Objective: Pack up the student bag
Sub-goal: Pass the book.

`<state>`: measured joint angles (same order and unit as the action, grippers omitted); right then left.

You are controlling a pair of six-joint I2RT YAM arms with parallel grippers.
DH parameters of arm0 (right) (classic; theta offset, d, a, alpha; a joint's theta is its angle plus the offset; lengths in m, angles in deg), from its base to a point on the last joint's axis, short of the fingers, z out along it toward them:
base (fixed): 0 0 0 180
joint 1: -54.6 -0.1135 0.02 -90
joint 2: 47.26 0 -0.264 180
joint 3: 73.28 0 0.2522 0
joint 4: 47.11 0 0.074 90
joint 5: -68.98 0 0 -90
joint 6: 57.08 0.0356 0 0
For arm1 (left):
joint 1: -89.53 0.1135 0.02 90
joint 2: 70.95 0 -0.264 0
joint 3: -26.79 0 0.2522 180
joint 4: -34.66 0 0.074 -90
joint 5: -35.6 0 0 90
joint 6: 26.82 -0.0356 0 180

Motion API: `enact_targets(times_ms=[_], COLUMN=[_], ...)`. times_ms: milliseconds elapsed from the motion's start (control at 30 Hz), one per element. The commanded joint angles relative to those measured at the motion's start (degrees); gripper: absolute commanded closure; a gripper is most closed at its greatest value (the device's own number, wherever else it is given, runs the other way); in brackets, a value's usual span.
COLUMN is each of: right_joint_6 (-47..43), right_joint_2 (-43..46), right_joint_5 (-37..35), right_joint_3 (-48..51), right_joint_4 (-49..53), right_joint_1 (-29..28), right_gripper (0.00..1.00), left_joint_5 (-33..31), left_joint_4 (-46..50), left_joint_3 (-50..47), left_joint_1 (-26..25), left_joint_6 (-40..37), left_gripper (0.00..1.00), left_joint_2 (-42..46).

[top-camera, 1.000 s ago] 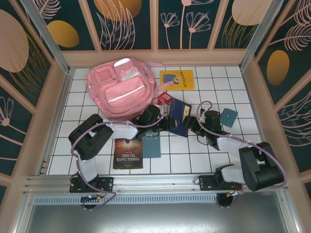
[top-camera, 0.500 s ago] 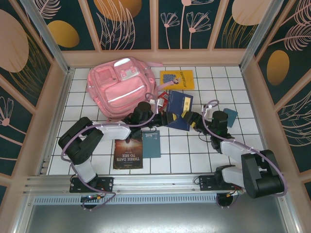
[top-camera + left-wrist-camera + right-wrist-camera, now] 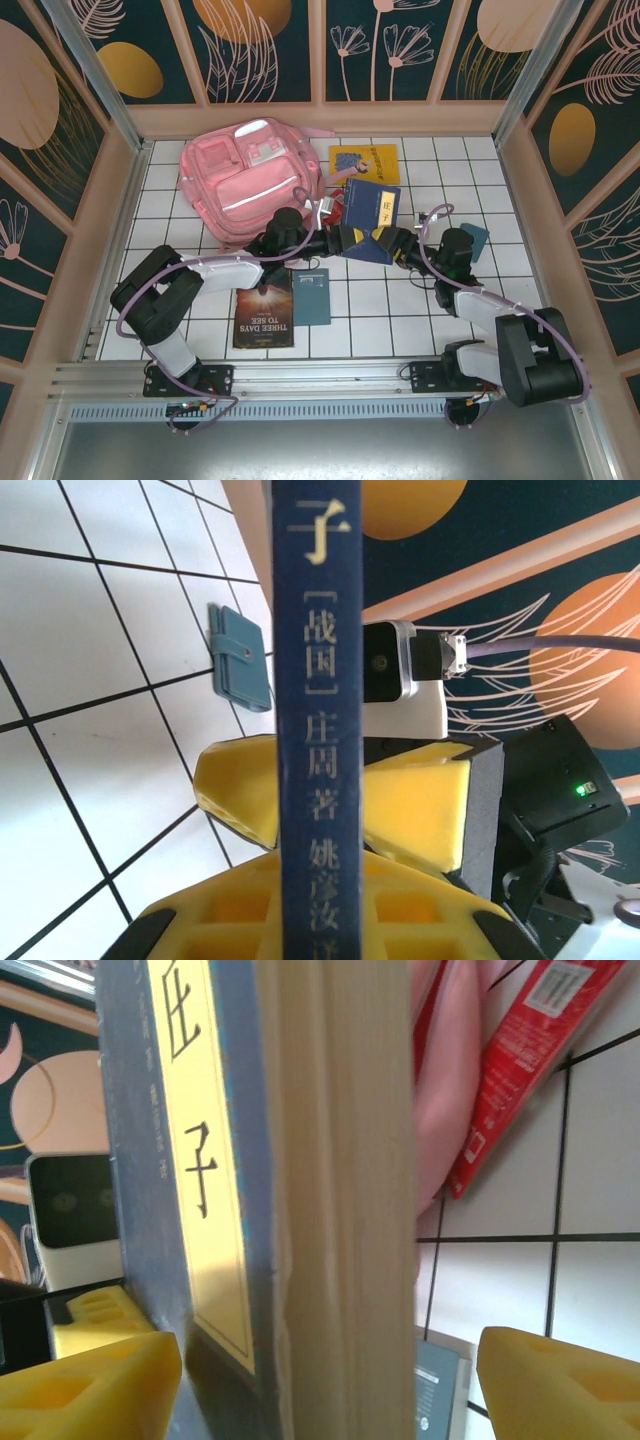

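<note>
Student bag: the pink student bag (image 3: 245,190) lies flat at the far left of the tiled table (image 3: 420,310); its far edge is near the back wall and its left edge is near the side wall.
Left gripper: the left gripper (image 3: 320,905) is clamped on the lower part of a dark blue book (image 3: 372,205); the spine stands upright between its yellow fingers (image 3: 225,920).
Right gripper: the right gripper (image 3: 330,1390) faces it from the other side with its jaws parted around the same book; one finger (image 3: 560,1380) stands apart from the page edge, while the other perhaps touches the cover, though the view is too close to be sure.
Book: it is held above the tiles, just beside the bag's right edge.
Near the bag: a red packet (image 3: 336,205) touches the bag's right side; a yellow book (image 3: 365,163) lies just beyond it.
Near edge: a dark paperback (image 3: 265,315) and a grey-blue notebook (image 3: 312,297) lie side by side under the left arm.
Right side: a teal wallet (image 3: 472,240) lies just beside the right arm.
Open room: bare tiles in the far right corner; also near the front rail between the two bases.
</note>
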<state>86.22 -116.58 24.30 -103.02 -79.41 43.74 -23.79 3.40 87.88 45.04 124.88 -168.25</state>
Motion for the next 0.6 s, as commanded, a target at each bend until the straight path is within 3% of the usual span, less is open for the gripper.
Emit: enact_targets(times_ms=[0,133,267,400,433,467,567], right_joint_6=[3.14,3.64,3.18,2.54,2.29,1.99,1.37], right_joint_2=[-0.34,1.31,3.46,4.51,4.83,5.25,6.21], right_joint_5=[4.92,5.66,5.48,4.53,3.91,3.50,2.80], right_joint_3=[0.78,0.74,0.83,0.99,1.04,0.98,1.04], right_joint_4=[-8.30,-8.76,-7.61,-6.16,-5.38,-4.69,-3.38], right_joint_1=[0.39,0.35,0.41,0.40,0.48,0.46,0.47], right_gripper=[0.26,0.35,0.54,0.88,0.97,1.00,1.00], left_joint_5=[2.50,2.38,1.56,1.11,0.90,0.77,-0.22], left_joint_4=[-7.27,-7.20,-4.70,-3.23,-2.62,-2.15,0.65], left_joint_3=[-0.21,-0.25,0.17,0.20,0.22,0.22,0.67], left_joint_1=[0.41,0.53,0.57,0.81,0.82,0.81,0.81], left_joint_6=[1.41,1.28,-0.08,-0.82,-1.19,-1.60,-3.35], left_gripper=[1.00,1.00,1.00,1.00,0.97,0.93,0.76], left_joint_2=[0.77,0.05,-0.31,-0.48,-0.51,-0.40,-0.11])
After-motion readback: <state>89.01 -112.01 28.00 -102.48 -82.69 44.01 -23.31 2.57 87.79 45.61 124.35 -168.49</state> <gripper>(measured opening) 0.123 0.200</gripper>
